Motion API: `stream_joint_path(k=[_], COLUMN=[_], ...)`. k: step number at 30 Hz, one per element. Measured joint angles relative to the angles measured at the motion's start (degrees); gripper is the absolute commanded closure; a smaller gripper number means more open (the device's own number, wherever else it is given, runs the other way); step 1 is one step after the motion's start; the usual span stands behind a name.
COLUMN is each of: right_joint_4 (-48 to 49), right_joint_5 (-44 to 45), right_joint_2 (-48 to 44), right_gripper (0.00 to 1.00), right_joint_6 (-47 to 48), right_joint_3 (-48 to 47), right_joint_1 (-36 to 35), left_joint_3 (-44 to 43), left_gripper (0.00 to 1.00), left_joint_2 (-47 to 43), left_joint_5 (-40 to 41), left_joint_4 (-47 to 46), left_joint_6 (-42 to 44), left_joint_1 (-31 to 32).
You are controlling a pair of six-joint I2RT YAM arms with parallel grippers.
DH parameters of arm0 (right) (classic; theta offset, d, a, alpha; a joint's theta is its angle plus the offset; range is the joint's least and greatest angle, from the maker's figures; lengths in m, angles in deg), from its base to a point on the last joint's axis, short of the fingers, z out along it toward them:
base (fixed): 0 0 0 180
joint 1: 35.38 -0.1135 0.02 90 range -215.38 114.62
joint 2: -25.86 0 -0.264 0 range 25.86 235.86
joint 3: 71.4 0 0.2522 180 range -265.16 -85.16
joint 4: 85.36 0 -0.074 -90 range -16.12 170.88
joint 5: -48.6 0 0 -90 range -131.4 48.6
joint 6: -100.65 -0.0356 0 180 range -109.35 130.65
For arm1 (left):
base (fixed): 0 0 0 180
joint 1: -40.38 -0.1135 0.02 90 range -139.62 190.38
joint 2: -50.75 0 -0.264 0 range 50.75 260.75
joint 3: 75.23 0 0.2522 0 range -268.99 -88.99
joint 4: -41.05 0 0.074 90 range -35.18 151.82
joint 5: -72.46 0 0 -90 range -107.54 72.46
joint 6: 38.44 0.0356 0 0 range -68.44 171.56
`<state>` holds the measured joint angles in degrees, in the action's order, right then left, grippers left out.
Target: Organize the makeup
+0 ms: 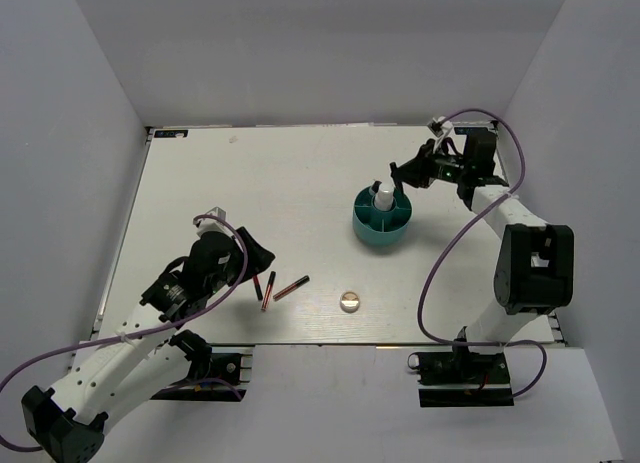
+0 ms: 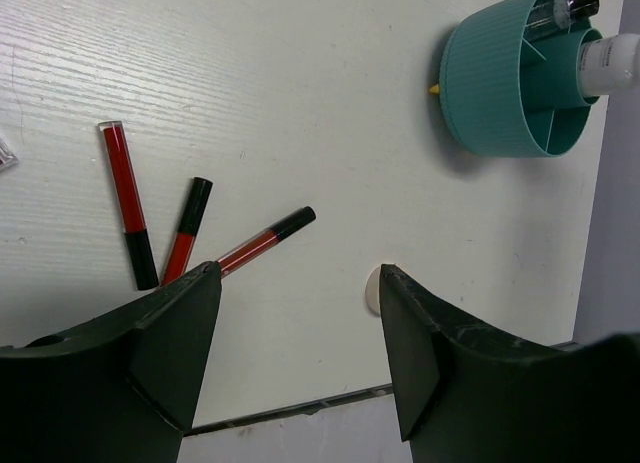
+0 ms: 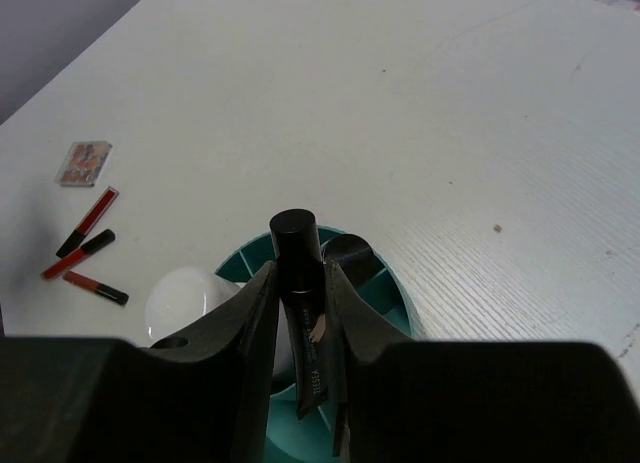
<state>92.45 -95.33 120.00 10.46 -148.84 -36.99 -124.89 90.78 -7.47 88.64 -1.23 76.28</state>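
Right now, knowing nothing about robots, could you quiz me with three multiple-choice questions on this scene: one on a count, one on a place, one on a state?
1. How many red sticks lie on the table?
A) one B) three C) six

2. Where is the white bottle?
A) among the sticks B) at the table's far edge C) in the teal cup

3. The right end effector is:
A) shut on a black tube B) open and empty C) resting flat on the table

Answers:
1 B, the left wrist view shows three side by side.
2 C, its white top pokes out of the cup.
3 A, the tube is clamped in it above the cup.
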Motion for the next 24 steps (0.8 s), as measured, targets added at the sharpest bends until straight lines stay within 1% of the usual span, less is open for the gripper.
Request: stream_joint_path(k=[6, 9, 12, 13, 14, 15, 17, 18, 21, 24], right_joint_4=[2.3, 2.4, 2.6, 2.8, 3.1, 3.3, 3.7, 4.0, 4.1, 4.1], right_joint_5=[-2.0, -2.3, -2.7, -2.8, -2.8, -2.9, -3.2, -3.4, -3.8, -4.2], right_joint_2=[4.3, 6.3, 7.5, 7.8, 7.9, 8.0, 8.0, 8.0, 8.0, 8.0], right_gripper=[0.84, 0.80, 0.71, 0.64, 0.60, 0.54, 0.51, 0.47, 0.46, 0.47], right_joint_6=[0.4, 1.4, 2.2, 2.3, 2.3, 2.4, 2.7, 3.0, 3.3, 3.3], right_joint_3=[-0.2, -0.2, -0.2, -0.2, -0.2, -0.2, -0.2, -0.2, -0.2, -0.2], right_joint_1=[0.0, 0.0, 0.0, 0.0, 0.0, 0.0, 0.1, 0.1, 0.4, 0.5], left_joint_3=[0.1, 0.1, 0.1, 0.1, 0.1, 0.1, 0.1, 0.1, 0.1, 0.1], left_gripper=[0.26, 0.26, 0.26, 0.26, 0.26, 0.26, 0.26, 0.26, 0.26, 0.26], left_joint_2=[0.4, 1.1, 1.8, 1.9, 2.1, 2.3, 2.7, 2.9, 3.7, 4.7], left_joint_5=[0.0, 0.0, 0.0, 0.0, 0.0, 0.0, 0.0, 0.0, 0.0, 0.0], left_joint_4=[0.0, 0.0, 0.0, 0.0, 0.0, 0.0, 0.0, 0.0, -0.3, -0.9], left_joint_6=[0.0, 0.0, 0.0, 0.0, 0.0, 0.0, 0.0, 0.0, 0.0, 0.0], left_joint_1=[0.0, 0.0, 0.0, 0.0, 0.0, 0.0, 0.0, 0.0, 0.0, 0.0])
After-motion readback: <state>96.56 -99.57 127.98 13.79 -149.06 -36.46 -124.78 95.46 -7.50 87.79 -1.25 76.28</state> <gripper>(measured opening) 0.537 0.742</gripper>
